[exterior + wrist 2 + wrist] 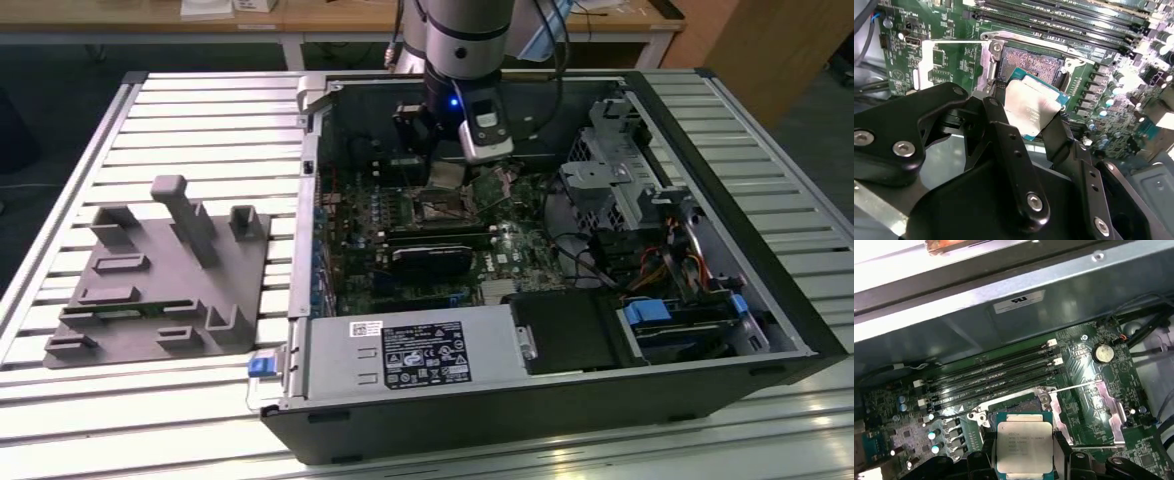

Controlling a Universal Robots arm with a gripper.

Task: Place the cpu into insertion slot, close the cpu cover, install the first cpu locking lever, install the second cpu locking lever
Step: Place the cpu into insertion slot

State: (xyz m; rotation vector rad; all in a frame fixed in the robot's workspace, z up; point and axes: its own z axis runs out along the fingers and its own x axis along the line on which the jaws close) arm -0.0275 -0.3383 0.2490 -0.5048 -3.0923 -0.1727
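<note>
The black two-fingered tool (1030, 131) pinches the small, square, silvery-topped cpu (1035, 107) by two opposite edges, just over the dark square insertion slot (1031, 62). The thin silvery cpu cover (1111, 412) lies flipped open beside it. The grey arm (461, 40) reaches straight down into the open black computer case (534, 410) on the slatted metal worktop (200, 110).

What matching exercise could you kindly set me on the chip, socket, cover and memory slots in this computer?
Things: 1 chip; 2 socket; 3 cover; 4 memory slots.
States: A swung open beside the socket; B gripped between the fingers; C long, black, side by side; D uncovered, nothing seated in it.
Pairs: 1-B; 2-D; 3-A; 4-C.
</note>
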